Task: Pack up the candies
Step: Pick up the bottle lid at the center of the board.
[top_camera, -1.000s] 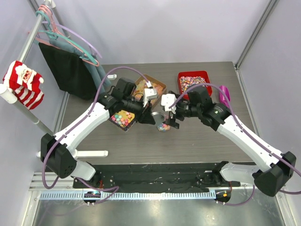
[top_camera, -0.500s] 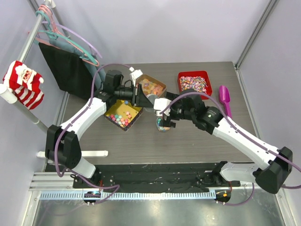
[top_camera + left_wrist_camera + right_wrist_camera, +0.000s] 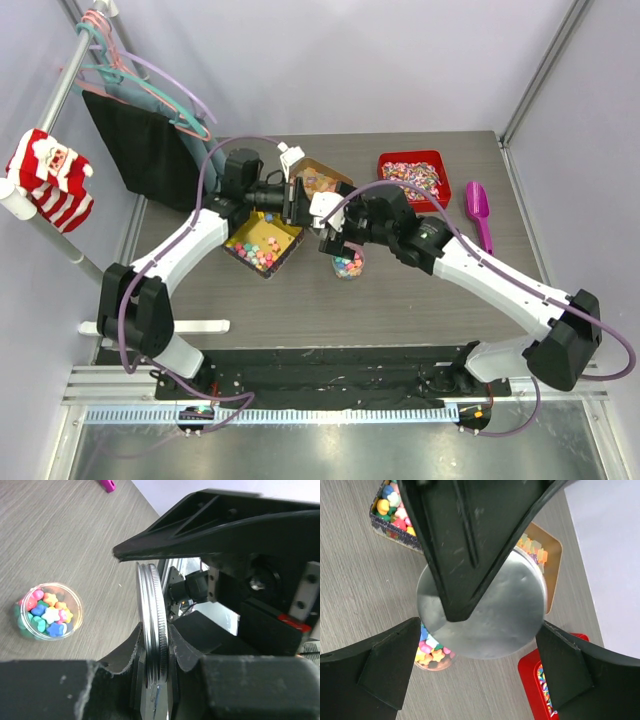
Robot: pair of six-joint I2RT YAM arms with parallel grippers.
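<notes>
Left fingers (image 3: 136,647) clamped on metal lid (image 3: 150,625), held on edge facing right fingers (image 3: 390,662). Those spread apart flanking it, likely for handover. Candies (image 3: 42,615) fill open jar (image 3: 76,611) on surface, 5 o'clock of lid.

You get bright, even light from above, with only soft shadows on the table (image 3: 300,300). In your wrist views the near black fingers (image 3: 210,540) blur; the metal lid (image 3: 490,610) shows a dull sheen.
</notes>
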